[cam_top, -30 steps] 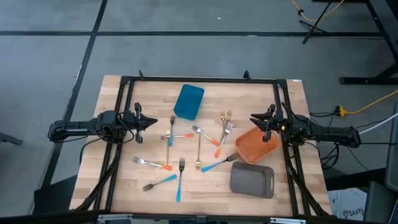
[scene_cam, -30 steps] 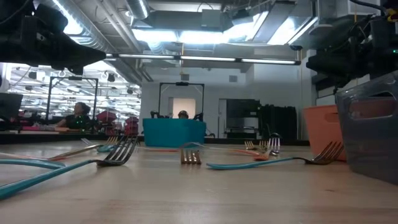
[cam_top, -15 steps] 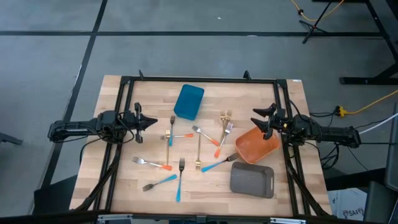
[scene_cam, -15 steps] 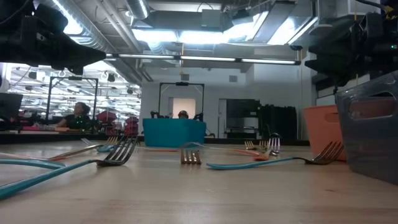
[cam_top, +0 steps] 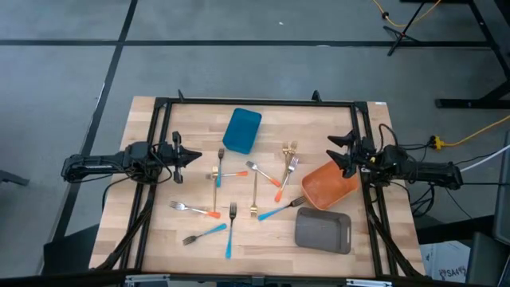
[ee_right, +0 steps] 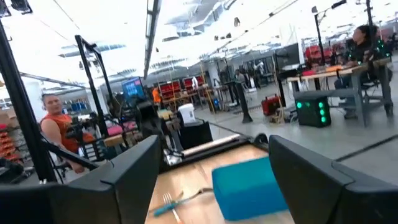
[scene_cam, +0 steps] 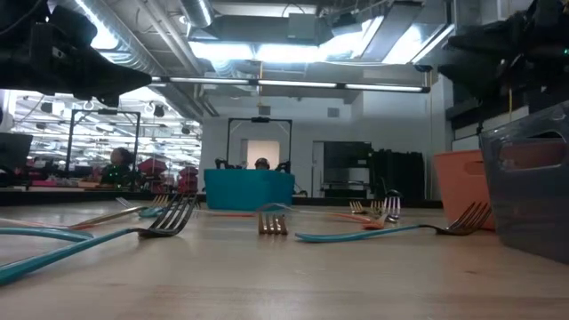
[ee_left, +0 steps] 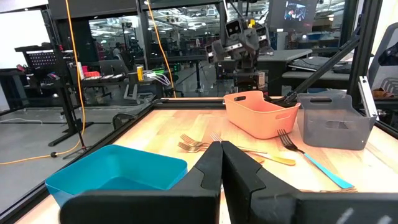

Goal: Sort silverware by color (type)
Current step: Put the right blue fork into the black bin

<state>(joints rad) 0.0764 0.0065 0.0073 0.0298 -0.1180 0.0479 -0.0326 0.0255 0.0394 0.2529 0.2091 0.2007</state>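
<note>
The right gripper (cam_top: 338, 151) hangs with its fingers (ee_right: 124, 174) spread wide apart and holding nothing, high above the far rim of the orange container (cam_top: 328, 185). The left gripper (cam_top: 194, 157) waits well to the far side of the forks from that container, its fingers (ee_left: 208, 169) pressed together and empty. The silverware (cam_top: 253, 190) lies scattered flat on the wooden worktop (cam_top: 263, 239), all of it outside the orange container and on the side toward the left gripper: a blue-handled fork (cam_top: 280, 210) lies closest, its tines almost touching the container's near corner, an orange-handled fork (cam_top: 286, 178) and a gold pair (cam_top: 288, 150) lie just beside it, and more are spread farther off. The grey container (cam_top: 323, 230) sits just beside the orange one, and the blue container (cam_top: 241, 130) stands well apart from it, beyond the forks.
</note>
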